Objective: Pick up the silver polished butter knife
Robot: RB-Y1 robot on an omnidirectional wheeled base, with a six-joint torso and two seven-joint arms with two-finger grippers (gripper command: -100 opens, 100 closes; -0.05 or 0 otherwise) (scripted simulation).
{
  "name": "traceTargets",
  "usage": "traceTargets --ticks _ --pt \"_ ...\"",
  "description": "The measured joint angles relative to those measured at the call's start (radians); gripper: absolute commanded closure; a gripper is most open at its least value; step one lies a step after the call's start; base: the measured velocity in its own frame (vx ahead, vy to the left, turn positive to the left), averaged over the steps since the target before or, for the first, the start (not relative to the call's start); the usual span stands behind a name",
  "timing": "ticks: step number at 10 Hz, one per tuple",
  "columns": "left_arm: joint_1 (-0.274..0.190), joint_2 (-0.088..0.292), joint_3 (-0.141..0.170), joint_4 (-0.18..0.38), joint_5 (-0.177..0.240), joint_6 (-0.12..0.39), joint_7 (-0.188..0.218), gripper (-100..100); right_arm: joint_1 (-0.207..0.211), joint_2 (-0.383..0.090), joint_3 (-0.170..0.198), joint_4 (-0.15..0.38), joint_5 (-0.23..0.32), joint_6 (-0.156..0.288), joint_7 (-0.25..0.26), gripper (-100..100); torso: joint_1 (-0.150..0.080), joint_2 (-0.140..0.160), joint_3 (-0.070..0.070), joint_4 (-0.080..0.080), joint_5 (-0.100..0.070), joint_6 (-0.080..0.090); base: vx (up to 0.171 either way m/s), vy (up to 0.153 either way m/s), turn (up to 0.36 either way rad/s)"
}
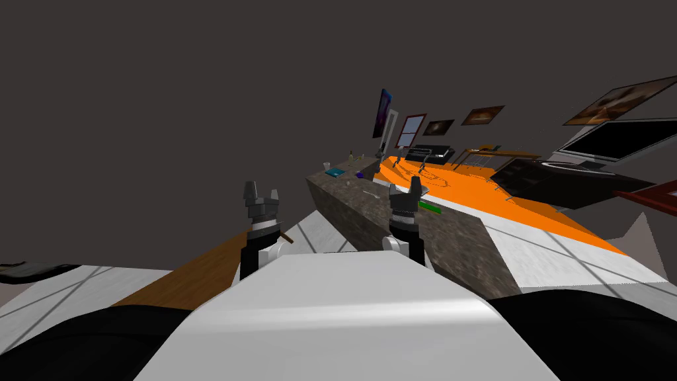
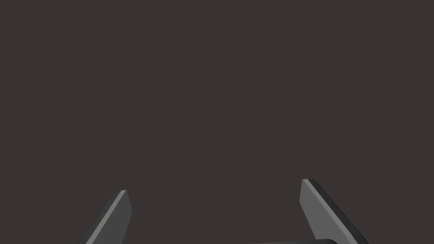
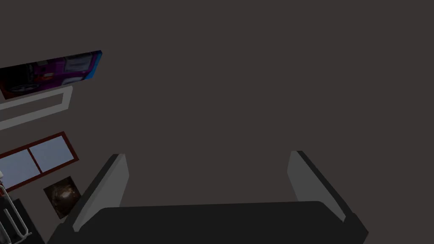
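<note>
Butter knife [image 1: 372, 194] on counter [image 1: 463, 245] – near R pincer [image 1: 405, 187], fingers apart

butter knife [image 1: 372, 194] | thin, pale silver | lying flat | on speckled grey-brown counter [image 1: 456, 245], near its middle

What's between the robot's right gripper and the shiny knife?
Nothing: in the head view, only bare speckled counter lies between the right gripper and the knife.

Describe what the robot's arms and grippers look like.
Black forearms with white collars and white joint housings. The left gripper and right gripper each carry two thin, grey, blade-like fingers on a dark boxy body.
</note>
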Motion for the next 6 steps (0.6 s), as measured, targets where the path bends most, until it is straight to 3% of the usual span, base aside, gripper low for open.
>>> traceTargets --ticks 6 --pt "0.000 0.000 0.000 0.000 0.000 0.000 0.000 0 -0.016 -0.153 -0.006 0.031 0.011 0.019 0.005 -100 -0.004 0.003 0.002 0.001 -0.001 0.000 -0.045 -0.051 0.031"
